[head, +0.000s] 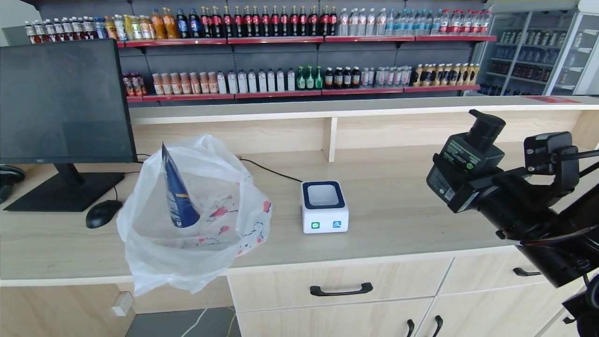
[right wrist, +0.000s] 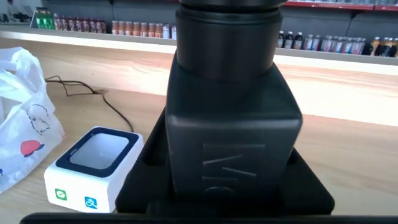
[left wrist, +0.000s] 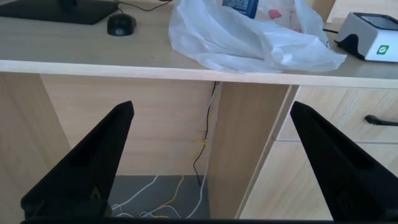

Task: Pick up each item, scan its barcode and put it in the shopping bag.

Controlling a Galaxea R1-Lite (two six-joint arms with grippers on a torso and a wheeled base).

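While our right hand [head: 475,192] grips the black square-bodied plastic bottle [head: 461,159], tilted cap-up above the pale wooden surface's [head: 398,215] right side, the white blue-rimmed scanner box [head: 324,206] lies left and lower; our left hand [left wrist: 211,112] hangs open, empty.

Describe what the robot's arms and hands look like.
The left hand has two matte black fingers, wedge-shaped, tapering to narrow tips. The right hand and right arm are black too, bulky and jointed, with a boxy black camera on a bracket and thin cables beside it.
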